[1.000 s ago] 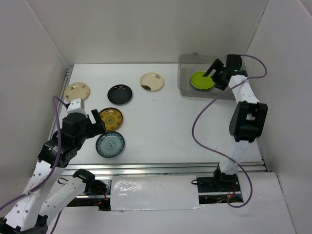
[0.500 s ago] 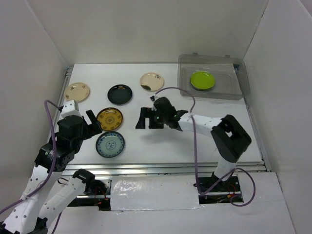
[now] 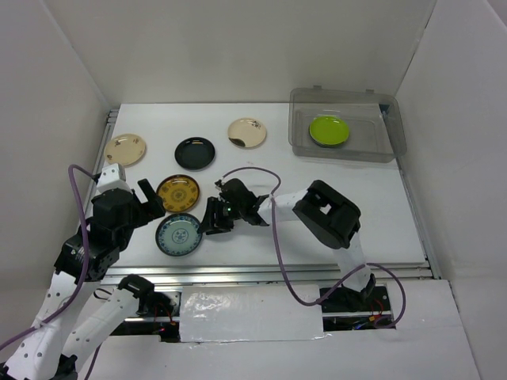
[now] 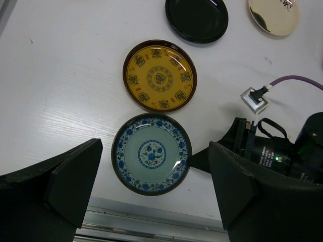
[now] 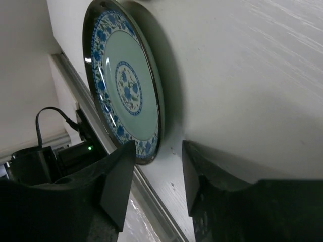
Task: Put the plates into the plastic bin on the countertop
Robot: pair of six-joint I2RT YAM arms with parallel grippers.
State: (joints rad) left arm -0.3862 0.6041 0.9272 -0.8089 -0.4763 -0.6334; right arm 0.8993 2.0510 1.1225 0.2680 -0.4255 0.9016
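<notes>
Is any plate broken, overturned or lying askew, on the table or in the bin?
Nothing stands out. The left cream plate, the far cream plate, the black plate, the mustard plate and the teal plate lie flat, face up and apart on the countertop; the lime green plate lies flat in the plastic bin. No crack shows.

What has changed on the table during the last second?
The right fingers left the lime green plate lying in the plastic bin, swung left across the countertop and now narrow beside the teal plate at the front edge, not yet gripping it. The left fingers stayed open above that plate, shifting slightly. No plate moved.
</notes>
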